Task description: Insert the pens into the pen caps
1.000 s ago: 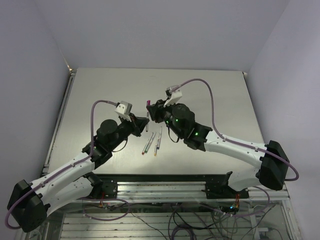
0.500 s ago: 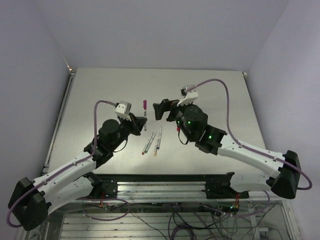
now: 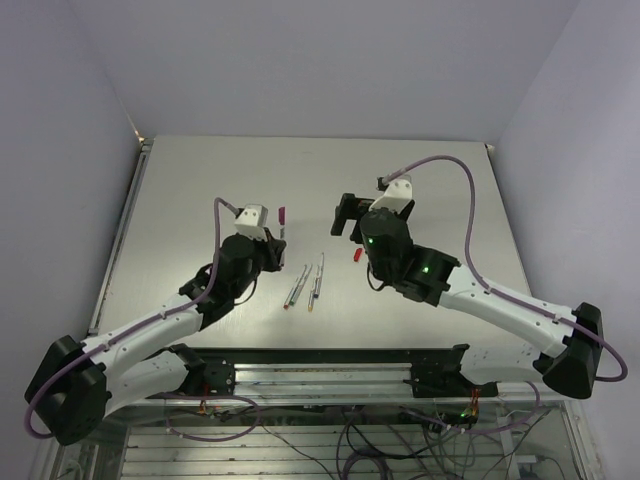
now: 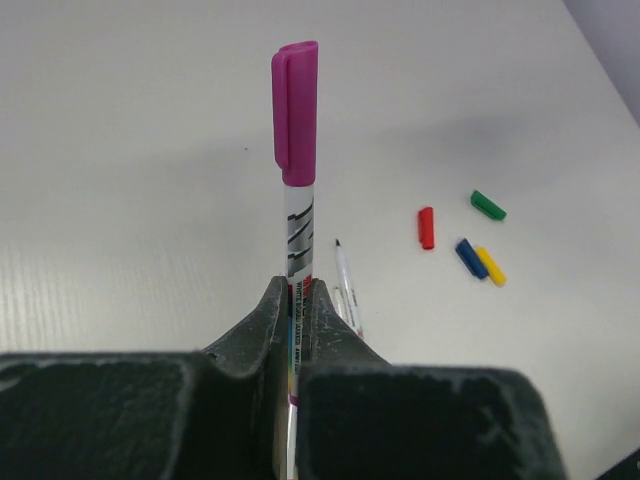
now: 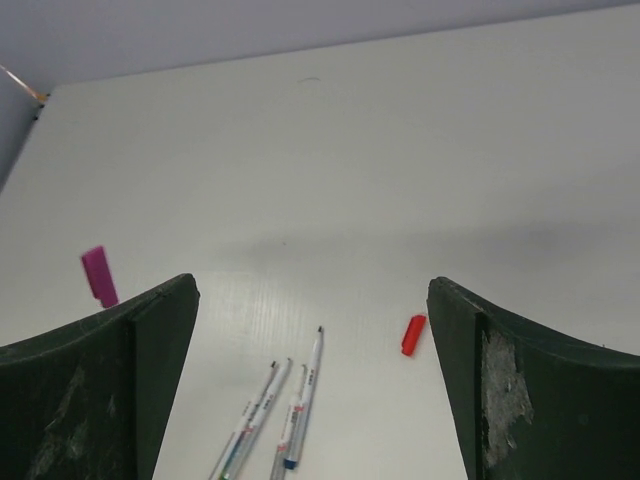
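1. Left fingers (image 4: 278, 308) clamp a pen (image 4: 298, 235) wearing its magenta cap (image 4: 296, 110).
2. Right fingers (image 3: 346, 213) hang spread apart above the desk (image 3: 200, 180).
3. Loose pens (image 3: 308, 280) lie between the arms, with a red cap (image 3: 357, 255) at their 2 o'clock.

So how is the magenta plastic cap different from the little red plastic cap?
The magenta cap sits on the end of a thin grey pen clamped in the left gripper; the red cap has no pen in it. The magenta cap is held above the white table; the red cap lies flat on it. Both look like the same small bullet-shaped cap.
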You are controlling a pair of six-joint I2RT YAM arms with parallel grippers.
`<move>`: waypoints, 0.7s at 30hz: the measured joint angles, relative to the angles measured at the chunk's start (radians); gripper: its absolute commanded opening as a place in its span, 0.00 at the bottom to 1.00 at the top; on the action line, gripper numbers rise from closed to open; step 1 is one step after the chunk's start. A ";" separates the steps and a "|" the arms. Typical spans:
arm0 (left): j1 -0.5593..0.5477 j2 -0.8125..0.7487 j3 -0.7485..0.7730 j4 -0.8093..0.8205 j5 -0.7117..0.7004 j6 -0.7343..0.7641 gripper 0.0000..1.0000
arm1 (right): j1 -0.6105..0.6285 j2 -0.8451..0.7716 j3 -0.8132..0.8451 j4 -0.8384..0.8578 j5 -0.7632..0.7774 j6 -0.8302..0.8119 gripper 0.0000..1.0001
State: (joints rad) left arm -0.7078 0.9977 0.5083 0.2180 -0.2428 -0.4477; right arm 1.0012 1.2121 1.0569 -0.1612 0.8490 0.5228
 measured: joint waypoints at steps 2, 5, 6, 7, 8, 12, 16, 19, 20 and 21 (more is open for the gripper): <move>0.001 0.002 0.001 0.000 -0.029 -0.002 0.07 | -0.001 -0.014 -0.016 -0.001 0.010 -0.008 0.94; 0.007 0.008 0.006 -0.016 -0.097 -0.020 0.07 | -0.001 -0.049 -0.039 -0.002 0.027 -0.025 0.94; 0.013 0.015 0.013 -0.032 -0.119 -0.030 0.07 | -0.001 -0.060 -0.040 -0.001 0.035 -0.031 0.94; 0.019 0.025 0.023 -0.047 -0.136 -0.037 0.07 | -0.001 -0.070 -0.040 -0.001 0.043 -0.037 0.93; 0.026 0.038 0.035 -0.061 -0.148 -0.042 0.07 | -0.001 -0.077 -0.040 -0.002 0.049 -0.042 0.93; 0.053 0.115 0.091 -0.108 -0.153 -0.043 0.07 | -0.001 -0.085 -0.040 -0.003 0.070 -0.057 0.89; 0.073 0.178 0.114 -0.118 -0.135 -0.040 0.07 | -0.001 -0.065 -0.040 -0.026 0.100 -0.052 0.86; 0.090 0.203 0.114 -0.118 -0.113 -0.030 0.07 | -0.001 -0.005 -0.018 -0.079 0.122 -0.046 0.92; 0.095 0.211 0.118 -0.122 -0.111 -0.027 0.07 | -0.002 0.020 -0.011 -0.091 0.129 -0.049 0.93; 0.098 0.220 0.124 -0.127 -0.111 -0.027 0.07 | -0.002 0.037 -0.010 -0.098 0.133 -0.054 0.93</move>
State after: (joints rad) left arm -0.6098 1.2179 0.6327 0.0910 -0.3534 -0.4744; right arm 0.9997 1.2491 1.0473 -0.2592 0.9817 0.4686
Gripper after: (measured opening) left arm 0.102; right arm 0.909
